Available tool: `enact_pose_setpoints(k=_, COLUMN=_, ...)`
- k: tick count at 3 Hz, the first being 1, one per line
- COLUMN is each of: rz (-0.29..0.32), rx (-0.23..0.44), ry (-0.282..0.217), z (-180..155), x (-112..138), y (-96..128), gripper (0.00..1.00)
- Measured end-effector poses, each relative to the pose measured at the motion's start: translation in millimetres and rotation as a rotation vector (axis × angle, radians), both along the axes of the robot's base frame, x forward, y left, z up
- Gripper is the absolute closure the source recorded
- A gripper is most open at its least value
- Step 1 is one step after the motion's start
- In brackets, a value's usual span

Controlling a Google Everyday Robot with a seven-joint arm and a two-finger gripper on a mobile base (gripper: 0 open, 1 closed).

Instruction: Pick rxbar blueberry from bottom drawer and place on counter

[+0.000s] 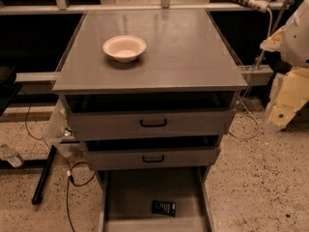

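Observation:
The rxbar blueberry [163,208], a small dark flat bar with pale print, lies on the floor of the open bottom drawer [130,192], near its front and slightly right of centre. The counter [183,52] is the broad grey cabinet top above the drawers. My gripper [279,116] hangs at the far right of the view, beside the cabinet's right side and higher than the counter. It is well away from the bar and holds nothing that I can see.
A pale bowl [124,48] stands on the counter's left half. Two upper drawers with black handles [153,123] stand slightly open above the bottom one. Cables [67,178] and a black bar [43,175] lie on the speckled floor to the left.

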State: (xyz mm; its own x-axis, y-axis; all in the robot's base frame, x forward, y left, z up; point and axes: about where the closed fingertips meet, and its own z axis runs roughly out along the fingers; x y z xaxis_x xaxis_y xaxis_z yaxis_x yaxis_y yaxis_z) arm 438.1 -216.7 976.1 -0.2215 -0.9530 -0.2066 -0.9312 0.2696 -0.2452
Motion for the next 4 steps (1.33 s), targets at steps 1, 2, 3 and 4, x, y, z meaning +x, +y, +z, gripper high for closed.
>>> enact_pose_setpoints(k=1, rz=0.006, rx=-0.001, ry=-0.010, z=-0.9, x=-0.2, y=1.7, gripper=0.00)
enact_pose_setpoints(k=2, rz=0.045, rx=0.009, ry=-0.005, z=-25.7, x=-5.9, y=10.3, gripper=0.00)
enact_pose_setpoints(k=3, rz=0.113, rx=0.054, ry=0.005, z=-75.7, x=-20.2, y=17.0, gripper=0.00)
enact_pose_setpoints(k=4, rz=0.179, rx=0.131, ry=-0.020, z=-133.2, x=-29.9, y=15.8, gripper=0.00)
